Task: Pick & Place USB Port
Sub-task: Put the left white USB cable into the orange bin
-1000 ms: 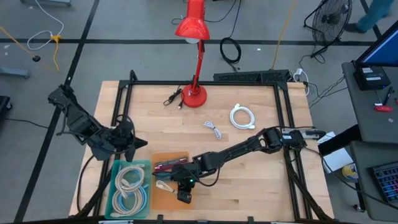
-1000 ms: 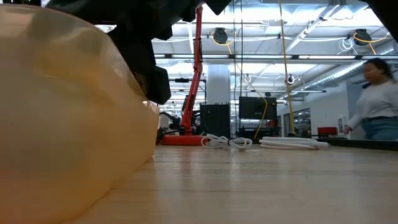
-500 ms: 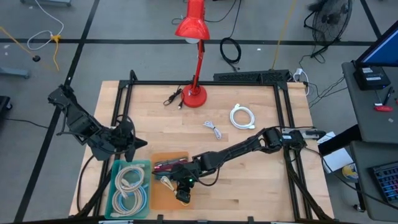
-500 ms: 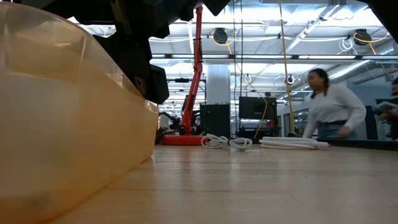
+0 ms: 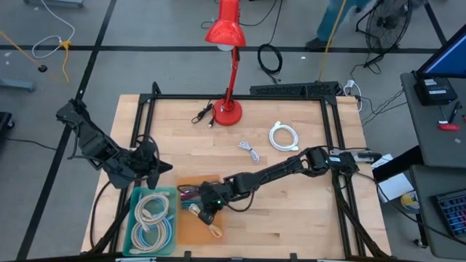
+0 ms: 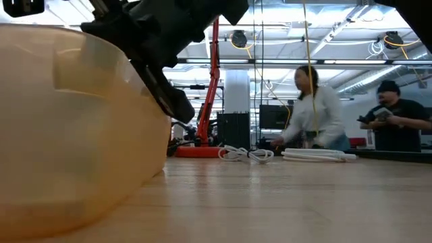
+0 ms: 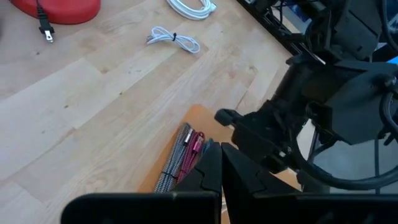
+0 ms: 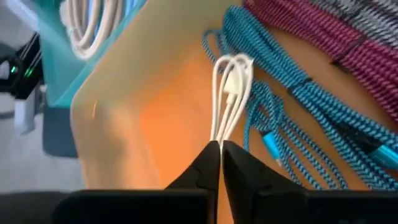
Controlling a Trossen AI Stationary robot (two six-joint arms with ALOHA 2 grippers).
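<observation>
The right gripper [image 5: 196, 211] reaches over the orange tray [image 8: 155, 118], its fingers pressed together above a white USB cable [image 8: 231, 93] whose loop lies on the tray's floor beside the blue braided cable [image 8: 273, 124] and the pink braided cable [image 8: 348, 43] lying in the same tray. Just beside the orange tray sits the teal tray [image 5: 135, 218] with coiled cables. The left gripper [image 5: 156, 169] waits above the teal tray's far edge, fingers pressed together on nothing
</observation>
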